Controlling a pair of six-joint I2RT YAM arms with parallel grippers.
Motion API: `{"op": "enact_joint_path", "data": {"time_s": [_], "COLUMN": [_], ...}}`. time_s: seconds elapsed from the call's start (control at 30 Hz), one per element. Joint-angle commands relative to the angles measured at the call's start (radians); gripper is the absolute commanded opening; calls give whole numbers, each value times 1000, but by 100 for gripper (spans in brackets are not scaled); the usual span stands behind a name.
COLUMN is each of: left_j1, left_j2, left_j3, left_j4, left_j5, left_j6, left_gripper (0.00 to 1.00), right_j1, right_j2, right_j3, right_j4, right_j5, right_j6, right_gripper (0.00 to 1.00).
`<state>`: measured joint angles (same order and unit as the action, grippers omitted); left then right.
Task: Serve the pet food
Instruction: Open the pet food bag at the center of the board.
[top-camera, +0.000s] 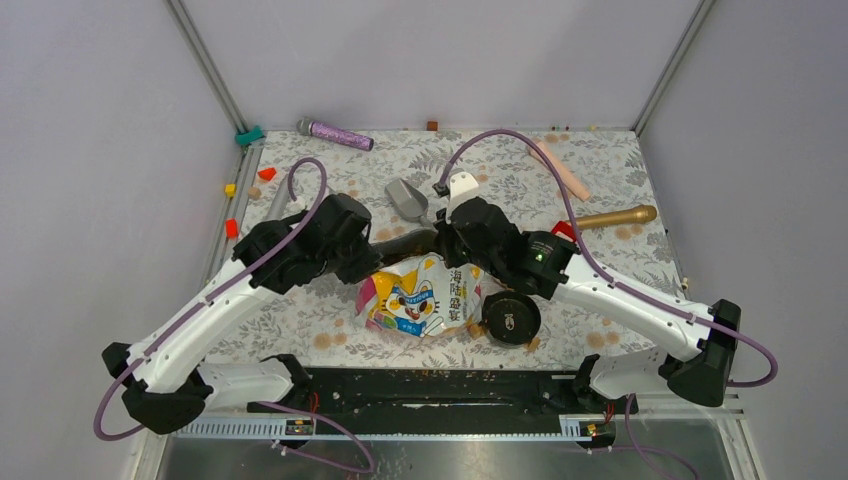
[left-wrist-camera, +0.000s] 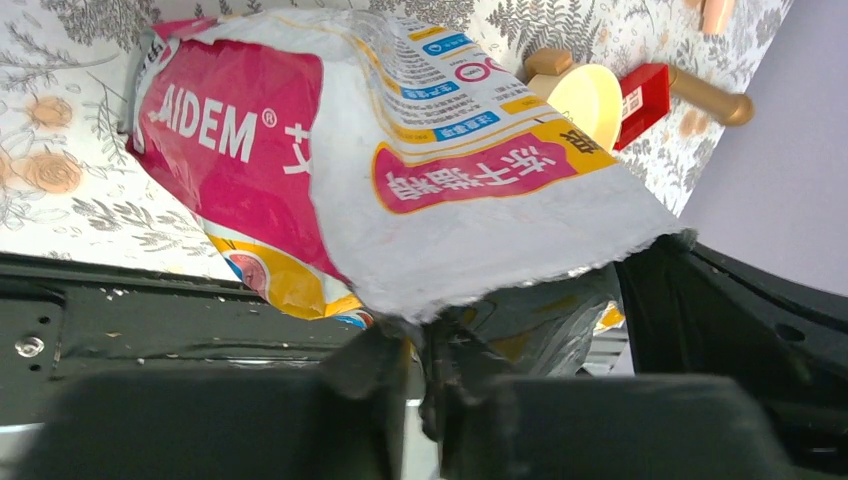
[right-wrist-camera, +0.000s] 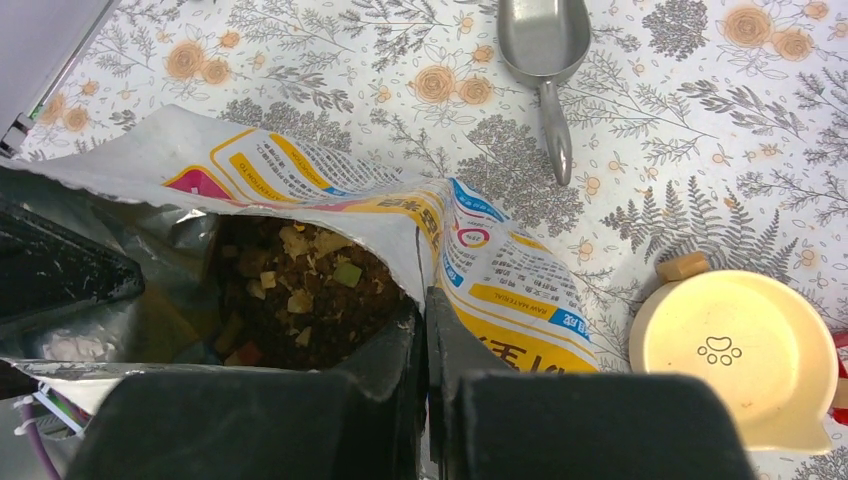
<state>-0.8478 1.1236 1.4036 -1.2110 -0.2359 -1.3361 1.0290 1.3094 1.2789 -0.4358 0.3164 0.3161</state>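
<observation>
From above, a printed bag (top-camera: 425, 298) lies between both arms, with a metal scoop (top-camera: 405, 200) just beyond it. Left wrist: the left gripper (left-wrist-camera: 420, 345) pinches the bag's torn rim, a cream bowl (left-wrist-camera: 585, 98) behind. Right wrist: the right gripper (right-wrist-camera: 425, 318) pinches the rim too (mouth gaping), with the pet food (right-wrist-camera: 300, 290) heaped inside.

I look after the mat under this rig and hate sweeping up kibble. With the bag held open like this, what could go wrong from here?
1. The left tool and right tool each pinch only the thin torn rim of the bag. It may slip or tear, and the pet food could spill.
2. The scoop lies apart from the bag. Freeing a tool to fetch it may let the mouth sag shut.
</observation>
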Motion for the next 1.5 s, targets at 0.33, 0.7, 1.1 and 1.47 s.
{"op": "enact_joint_path", "data": {"time_s": [0.33,0.7,1.1,1.47], "left_j1": [152,389,401,180], "left_j2": [-12,248,449,233], "left_j3": [46,315,650,294], "left_j4": [44,189,17,-39], "left_j5": [-87,41,104,-58], "left_j6": [335,766,988,528], "left_gripper": [0,0,10,92], "right_j1": [-29,-86,-86,-41], "right_j2": [-82,-166,-227,-198], "right_j3": [97,96,-20,-62], "right_j4": [-113,-224,-35,122], "right_j5": [126,-255,-187,-119], "right_j6": [-141,-111,48,101], "right_gripper": [0,0,0,0]}}
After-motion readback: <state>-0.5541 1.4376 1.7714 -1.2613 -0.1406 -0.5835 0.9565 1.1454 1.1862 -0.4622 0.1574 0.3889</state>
